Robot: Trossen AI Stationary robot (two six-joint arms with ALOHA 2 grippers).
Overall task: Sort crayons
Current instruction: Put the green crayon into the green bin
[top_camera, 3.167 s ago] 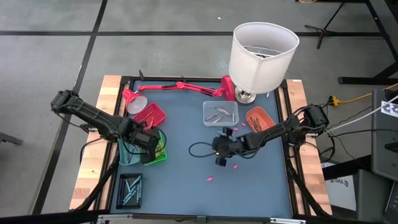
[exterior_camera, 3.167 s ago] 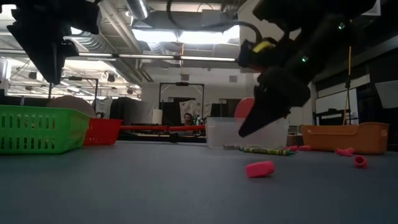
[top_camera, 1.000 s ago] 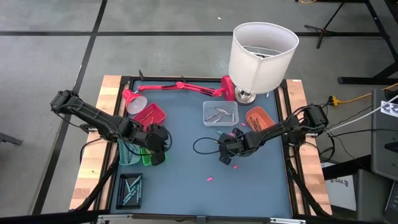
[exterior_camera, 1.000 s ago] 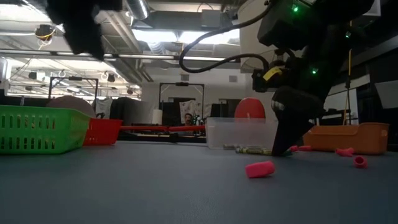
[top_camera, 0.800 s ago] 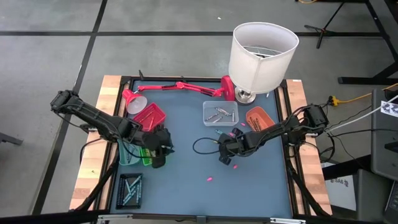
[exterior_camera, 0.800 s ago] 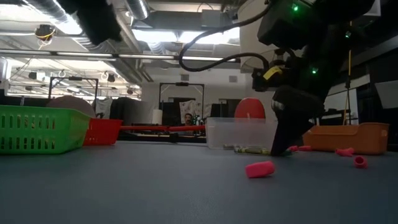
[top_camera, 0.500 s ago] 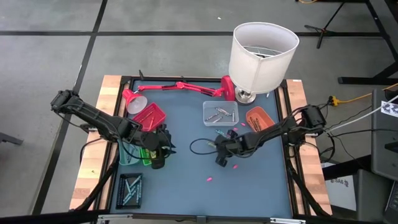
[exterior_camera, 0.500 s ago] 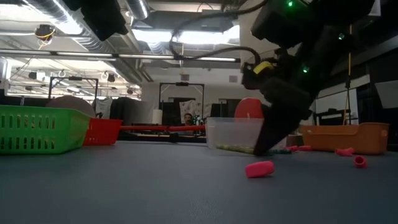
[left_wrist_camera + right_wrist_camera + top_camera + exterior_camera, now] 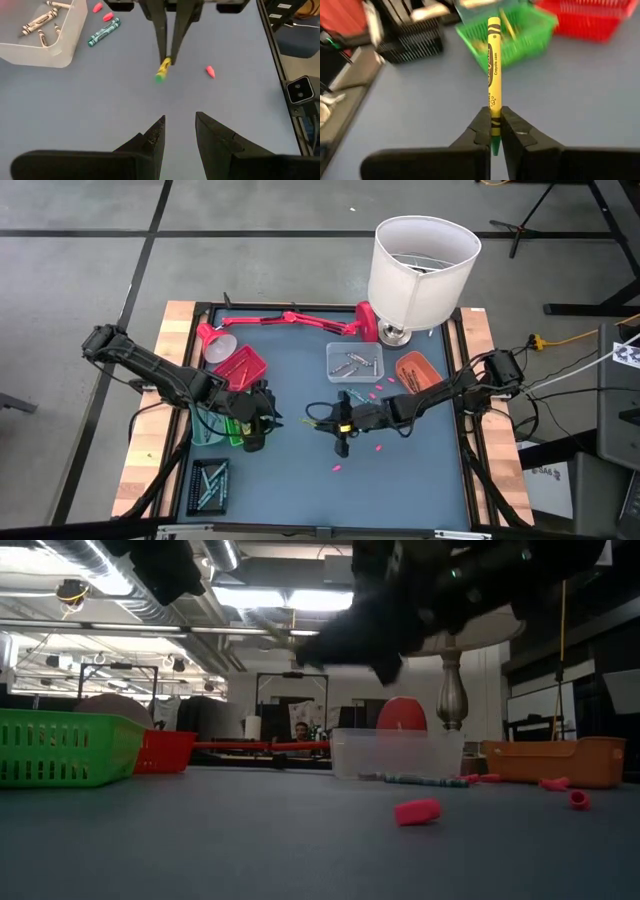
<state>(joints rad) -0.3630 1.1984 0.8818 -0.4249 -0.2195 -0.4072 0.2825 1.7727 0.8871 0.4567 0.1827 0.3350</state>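
The right gripper (image 9: 493, 131) is clenched on a yellow crayon (image 9: 493, 75) (green at one tip), holding it above the blue table (image 9: 300, 470) near its middle. The left gripper (image 9: 176, 131), fingers apart and holding nothing, hangs beside the green basket (image 9: 232, 426). A blue-green crayon (image 9: 104, 32) lies just beside the clear tray (image 9: 354, 363) of grey crayons (image 9: 39, 20).

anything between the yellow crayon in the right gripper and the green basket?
Nothing on the table does. The right gripper holds the yellow crayon over bare mat, pointing at the green basket. But the left gripper, fingers apart, hovers beside that basket, close to the path.
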